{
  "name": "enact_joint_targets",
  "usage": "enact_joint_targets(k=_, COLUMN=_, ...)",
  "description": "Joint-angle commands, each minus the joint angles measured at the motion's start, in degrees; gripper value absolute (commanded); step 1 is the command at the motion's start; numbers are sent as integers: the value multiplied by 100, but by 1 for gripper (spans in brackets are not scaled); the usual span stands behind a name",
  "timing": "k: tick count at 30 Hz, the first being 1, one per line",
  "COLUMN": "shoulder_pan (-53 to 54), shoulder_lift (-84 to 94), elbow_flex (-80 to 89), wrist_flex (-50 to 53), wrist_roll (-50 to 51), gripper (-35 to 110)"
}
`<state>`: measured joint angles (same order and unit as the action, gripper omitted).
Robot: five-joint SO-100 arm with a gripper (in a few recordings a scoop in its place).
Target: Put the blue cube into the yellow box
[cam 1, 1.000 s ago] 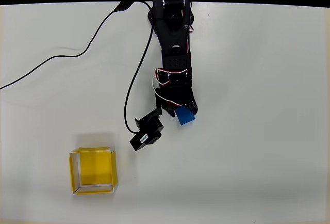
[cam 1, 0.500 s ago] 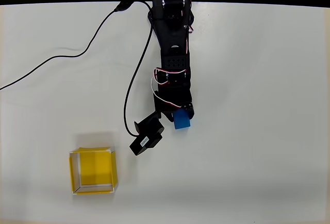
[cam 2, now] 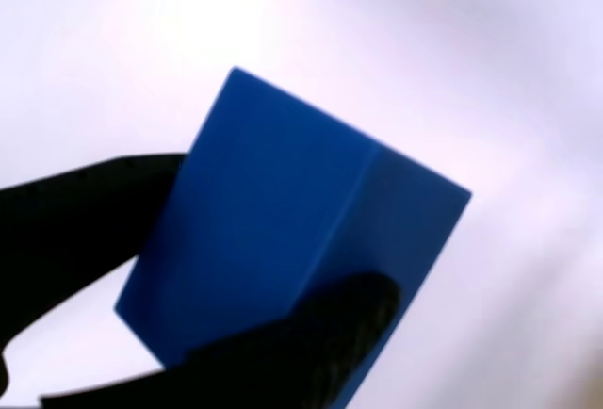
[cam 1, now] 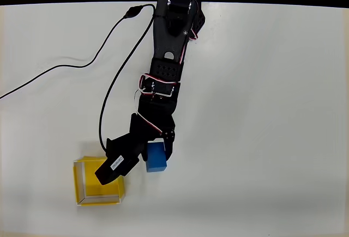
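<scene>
The blue cube (cam 1: 156, 156) is held in my black gripper (cam 1: 155, 150), lifted above the white table in the overhead view. It hangs just right of the yellow box (cam 1: 82, 182), a shallow square tray at the lower left. The black wrist camera block covers the box's upper right corner. In the wrist view the blue cube (cam 2: 292, 230) looms large, pinched between two dark fingers (cam 2: 311, 352), with blurred white table behind. The gripper is shut on the cube.
A black cable (cam 1: 65, 67) loops across the table's upper left from the arm's base (cam 1: 180, 2). The table's dark far edge runs along the top. White table surface (cam 1: 272, 138) spreads to the right.
The arm has swung down and to the left, carrying the blue cube from mid-table to just beside the yellow box. The grip has stayed shut on it.
</scene>
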<state>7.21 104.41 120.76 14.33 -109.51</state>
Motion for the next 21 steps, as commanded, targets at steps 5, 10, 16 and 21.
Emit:
enact_joint_targets(k=5, shoulder_pan=1081, shoulder_lift=-782, elbow_flex=-2285, wrist_flex=-105, wrist_roll=-44, gripper=15)
enact_joint_targets(k=10, shoulder_pan=1521, shoulder_lift=-1529, elbow_flex=-2936, wrist_flex=-158, wrist_roll=0, gripper=15)
enact_joint_targets(k=16, shoulder_pan=1793, shoulder_lift=-2347, elbow_flex=-3674, wrist_flex=-211, wrist_roll=70, gripper=15)
enact_joint_targets(k=21, shoulder_pan=1828, shoulder_lift=-2839, elbow_flex=-4201, wrist_flex=-211, wrist_roll=237, gripper=15)
